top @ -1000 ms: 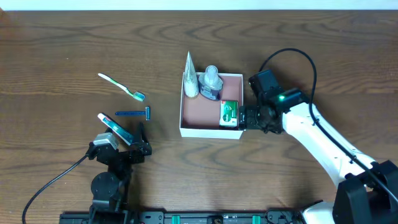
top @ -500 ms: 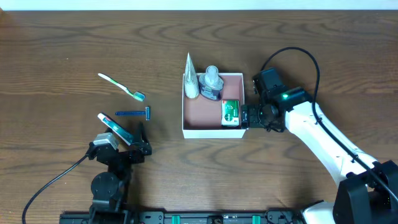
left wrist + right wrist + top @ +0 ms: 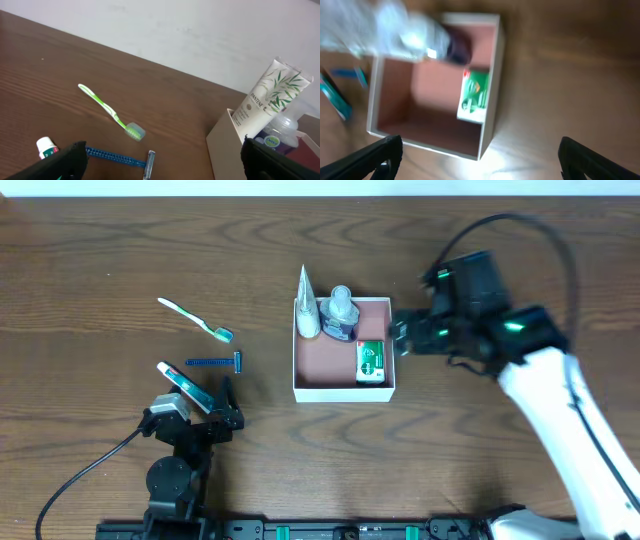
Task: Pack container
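**Container partly packed, three items left out**

The container [image 3: 322,372] sits mid-desk holding a white tube [image 3: 307,310], a bottle [image 3: 341,312] and a green carton [image 3: 371,362]. Toothbrush [image 3: 195,319], razor [image 3: 215,363] and a small tube [image 3: 185,386] lie toward the left edge, unpacked. The left gripper [image 3: 207,398] and right gripper [image 3: 398,340] stand spread and empty. The right wrist view is blurred, its details hard to read

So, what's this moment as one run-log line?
container: tube, bottle, carton inside | table: toothbrush, razor | left gripper: open | right gripper: open

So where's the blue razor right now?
In the overhead view, the razor lies on the table, left of the container, just below the toothbrush.
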